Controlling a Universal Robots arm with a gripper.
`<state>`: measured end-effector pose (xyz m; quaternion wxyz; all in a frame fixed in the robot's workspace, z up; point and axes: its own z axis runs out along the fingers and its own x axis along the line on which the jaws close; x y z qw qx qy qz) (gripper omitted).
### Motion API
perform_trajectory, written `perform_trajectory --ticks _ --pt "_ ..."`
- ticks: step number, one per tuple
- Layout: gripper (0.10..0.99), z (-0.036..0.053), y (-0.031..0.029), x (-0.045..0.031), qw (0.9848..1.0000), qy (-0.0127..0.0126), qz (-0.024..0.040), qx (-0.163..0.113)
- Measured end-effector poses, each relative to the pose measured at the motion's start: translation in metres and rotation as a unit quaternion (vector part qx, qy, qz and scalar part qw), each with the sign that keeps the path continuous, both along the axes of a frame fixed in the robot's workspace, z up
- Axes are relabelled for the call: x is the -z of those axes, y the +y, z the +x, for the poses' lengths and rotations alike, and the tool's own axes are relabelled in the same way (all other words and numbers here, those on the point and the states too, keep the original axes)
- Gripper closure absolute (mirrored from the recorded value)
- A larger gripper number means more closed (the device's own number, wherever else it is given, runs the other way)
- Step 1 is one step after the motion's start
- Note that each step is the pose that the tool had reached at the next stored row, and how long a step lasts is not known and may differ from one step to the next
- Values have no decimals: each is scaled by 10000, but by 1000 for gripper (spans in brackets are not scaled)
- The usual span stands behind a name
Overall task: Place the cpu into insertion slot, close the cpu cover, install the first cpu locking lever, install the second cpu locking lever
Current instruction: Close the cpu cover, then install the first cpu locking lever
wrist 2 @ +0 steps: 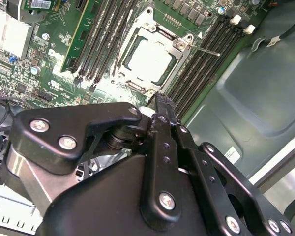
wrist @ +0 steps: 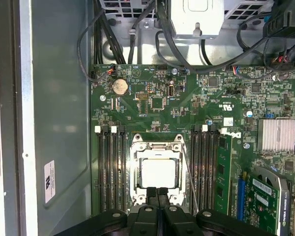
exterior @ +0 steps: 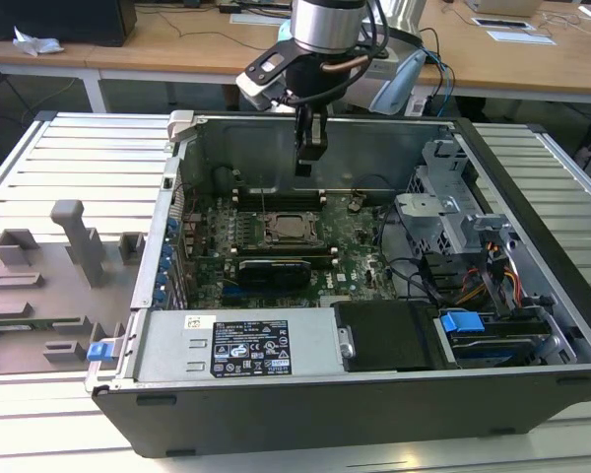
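Note:
The cpu (wrist: 159, 173) lies flat in the insertion slot (wrist: 156, 141) on the green motherboard, its silver top showing. The cpu cover (wrist: 135, 172) lies down around it as a silver frame. A thin wire locking lever (wrist: 189, 177) slants away from the socket's side; in the second wrist view it sticks out past the socket corner (wrist 2: 205, 48), and another lever (wrist 2: 119, 54) runs along the opposite side. My gripper (wrist: 157, 191) hangs above the socket's edge with its black fingers pressed together and nothing between them. In the exterior view the gripper (exterior: 305, 169) is well above the cpu (exterior: 289, 229).
Black memory slots (wrist: 110, 167) flank the socket on both sides. A long black card (exterior: 276, 271), the power supply (exterior: 236, 345) and a drive cage with cables (exterior: 453, 217) fill the case. A grey fixture tray (exterior: 49, 286) lies outside the case at the exterior view's left.

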<state>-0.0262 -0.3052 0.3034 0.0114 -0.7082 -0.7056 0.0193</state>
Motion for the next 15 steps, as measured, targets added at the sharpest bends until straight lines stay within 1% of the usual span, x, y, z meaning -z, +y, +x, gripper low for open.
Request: perform_trajectory --ticks 6,8,9,11,12,13,15 --pt "980 0 0 -6 10000 0 0 0" --pt "980 0 0 -7 10000 0 0 -50" --pt "980 0 0 -7 9999 0 -1 -117" --pt "980 0 0 -7 9994 0 0 -341" --pt "980 0 0 -6 9989 0 0 -468" --pt "980 0 0 -6 9979 0 0 -645" --pt "980 0 0 -6 9942 0 0 -1073"
